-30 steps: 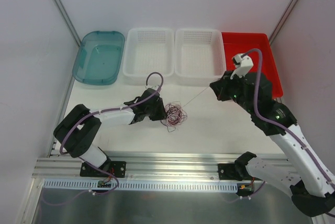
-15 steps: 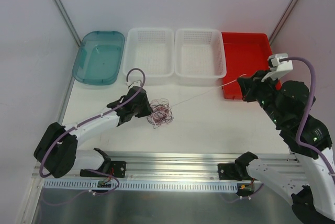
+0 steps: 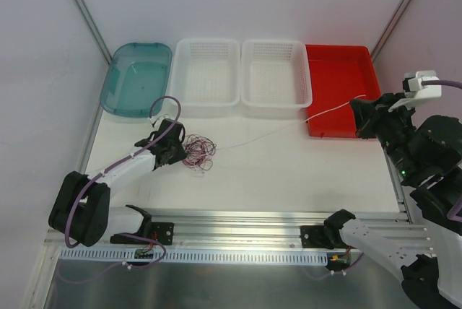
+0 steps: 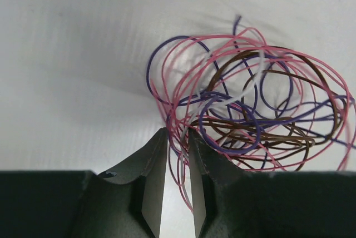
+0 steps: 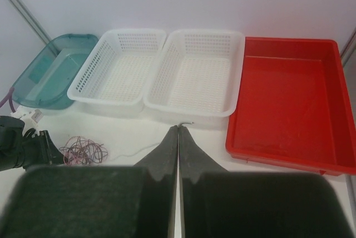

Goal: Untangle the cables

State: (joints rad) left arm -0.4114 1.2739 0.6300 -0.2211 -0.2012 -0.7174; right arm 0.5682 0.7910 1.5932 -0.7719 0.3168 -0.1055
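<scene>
A loose tangle of hair-thin pink, brown, purple and white cables point(image 3: 198, 151) lies on the white desk point(image 3: 289, 179), left of centre in the overhead view, just below the near edges of the translucent teal plastic tub point(image 3: 137, 81) and the first white perforated basket point(image 3: 206, 78). The left end effector point(image 3: 179, 153) sits at the tangle's left edge; in the left wrist view its fingers point(image 4: 153, 165) stand narrowly apart, with pink loops passing through the gap but not pinched. One white strand point(image 3: 289, 125) leaves the tangle and runs up and to the right, past the front of the second white perforated basket point(image 3: 274, 71), to the right end effector point(image 3: 357, 109) above the lower right part of the red rectangular plastic tray point(image 3: 339, 81). That end effector's jaws are pressed together on the strand's end; in the right wrist view, the tip pokes out just above them.
</scene>
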